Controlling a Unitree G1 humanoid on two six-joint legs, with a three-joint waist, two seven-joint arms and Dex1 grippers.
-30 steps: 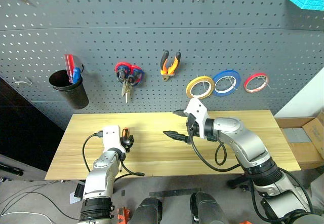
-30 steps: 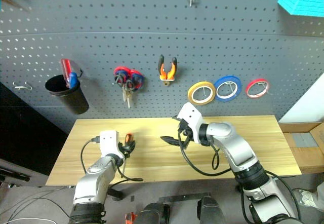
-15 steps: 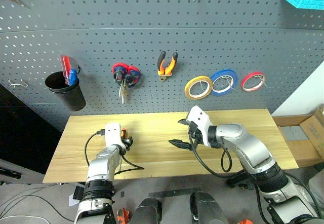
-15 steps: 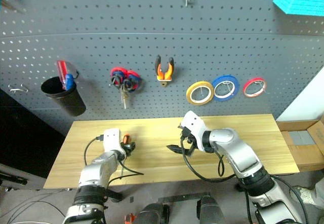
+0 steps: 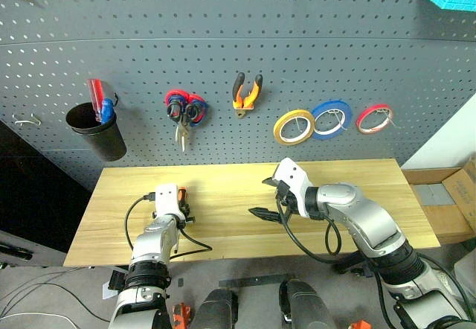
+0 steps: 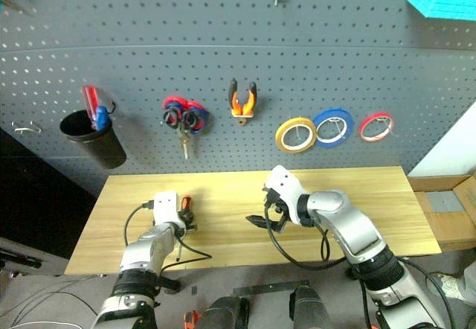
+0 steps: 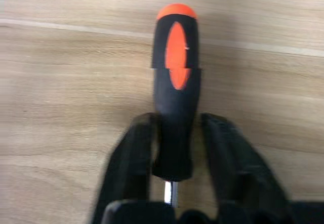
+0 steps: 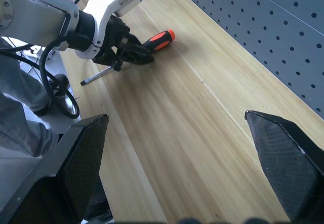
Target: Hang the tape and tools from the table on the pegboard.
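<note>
the black cup on the pegboard holds 2 tools, red and blue. the left gripper is open around the screwdriver lying on the table. it should squeeze tight, then lift slowly and flat. the right gripper hangs wide apart, holding nothing.

Light wood table: orange-and-black screwdriver flat near left end, handle toward pegboard.

A white wall adjoins cardboard boxes at right; grey floor carries loose cables.
</note>
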